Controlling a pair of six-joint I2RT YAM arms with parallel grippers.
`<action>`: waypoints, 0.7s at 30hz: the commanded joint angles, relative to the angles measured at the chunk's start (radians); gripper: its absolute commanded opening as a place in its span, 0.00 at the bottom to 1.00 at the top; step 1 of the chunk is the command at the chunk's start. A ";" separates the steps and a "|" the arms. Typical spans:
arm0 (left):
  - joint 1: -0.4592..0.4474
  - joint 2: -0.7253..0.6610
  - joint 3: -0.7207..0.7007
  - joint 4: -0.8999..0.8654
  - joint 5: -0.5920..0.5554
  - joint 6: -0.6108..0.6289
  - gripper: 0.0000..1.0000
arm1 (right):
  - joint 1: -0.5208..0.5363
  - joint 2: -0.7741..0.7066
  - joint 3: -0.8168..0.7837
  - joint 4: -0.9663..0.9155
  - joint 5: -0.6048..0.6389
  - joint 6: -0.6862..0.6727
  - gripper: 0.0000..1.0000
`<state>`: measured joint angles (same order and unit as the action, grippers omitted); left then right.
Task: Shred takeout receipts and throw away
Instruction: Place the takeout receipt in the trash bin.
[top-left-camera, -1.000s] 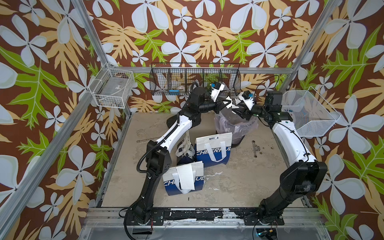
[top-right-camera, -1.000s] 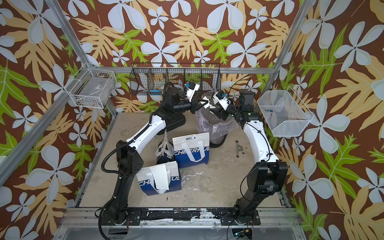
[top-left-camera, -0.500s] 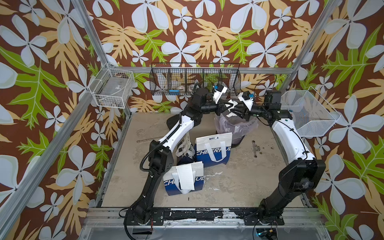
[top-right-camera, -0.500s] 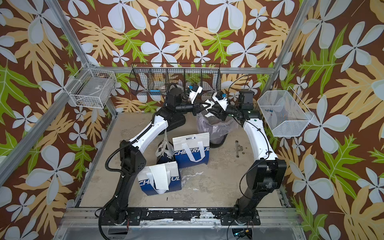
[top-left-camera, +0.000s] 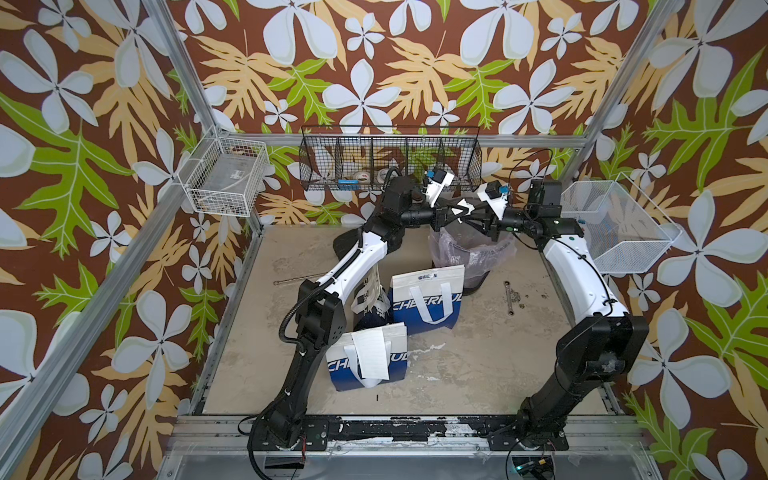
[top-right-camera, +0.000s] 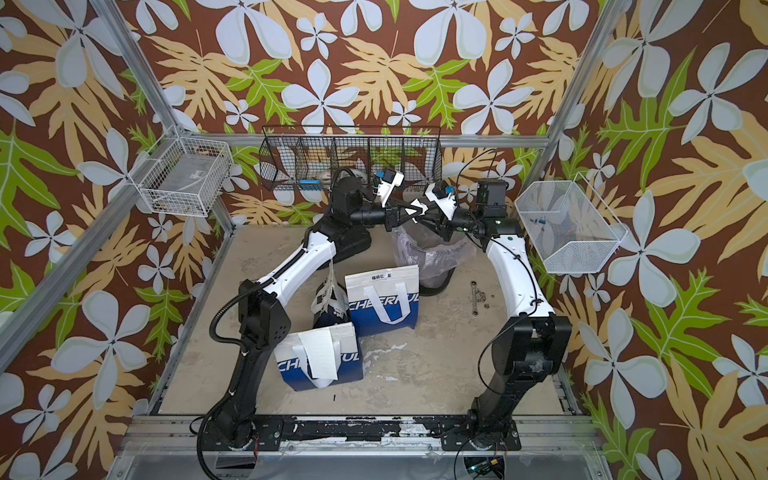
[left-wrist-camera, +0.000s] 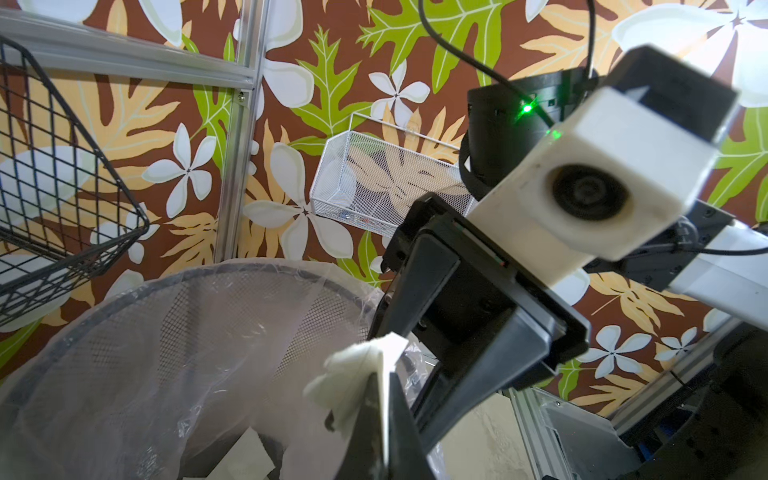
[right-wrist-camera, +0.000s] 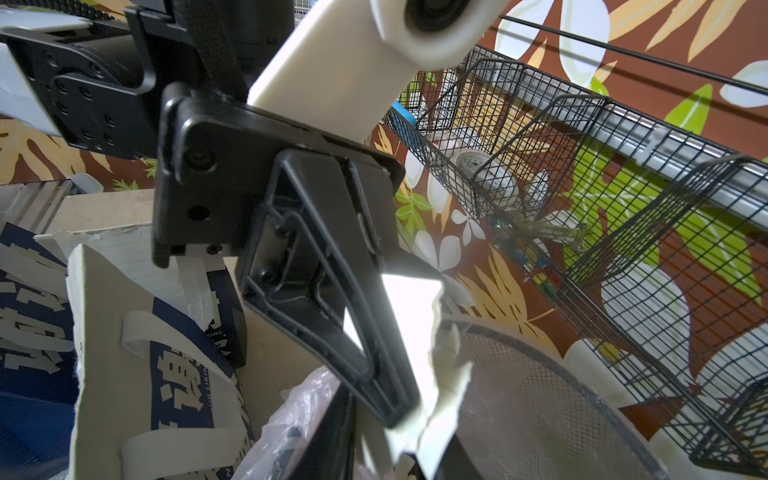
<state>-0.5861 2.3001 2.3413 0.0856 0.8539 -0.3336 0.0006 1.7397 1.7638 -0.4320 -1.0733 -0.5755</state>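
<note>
Spanning the enclosure floor, the stained tabletop (top-left-camera: 457, 374) carries everything. Both arms stretch to the far middle and meet above the mesh waste bin (top-left-camera: 467, 253), which is lined with clear plastic. Just beside the bin on its near side stands an upright CHEERFUL bag (top-left-camera: 428, 309); a second CHEERFUL bag (top-left-camera: 399, 368) sits nearer and further left. A whole receipt (top-left-camera: 372, 353) drapes over the second bag's front. Over the bin hangs a torn receipt scrap (top-left-camera: 462, 206). The left jaws are pressed together on it. The right jaws flank its other edge, and I cannot tell whether they grip it. A paper piece (left-wrist-camera: 245, 457) lies inside the liner.
</note>
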 joint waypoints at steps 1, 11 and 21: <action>0.000 -0.001 0.012 0.032 0.014 -0.025 0.00 | 0.003 0.004 0.009 0.000 -0.064 0.001 0.13; 0.002 -0.016 0.000 -0.008 -0.004 0.006 0.12 | 0.000 -0.014 0.014 -0.007 -0.012 -0.001 0.00; 0.022 -0.082 0.001 -0.167 -0.154 0.168 0.82 | -0.006 0.038 0.062 -0.074 0.476 0.070 0.00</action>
<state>-0.5751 2.2520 2.3421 -0.0200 0.7815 -0.2485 -0.0055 1.7603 1.8042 -0.4839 -0.7765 -0.5507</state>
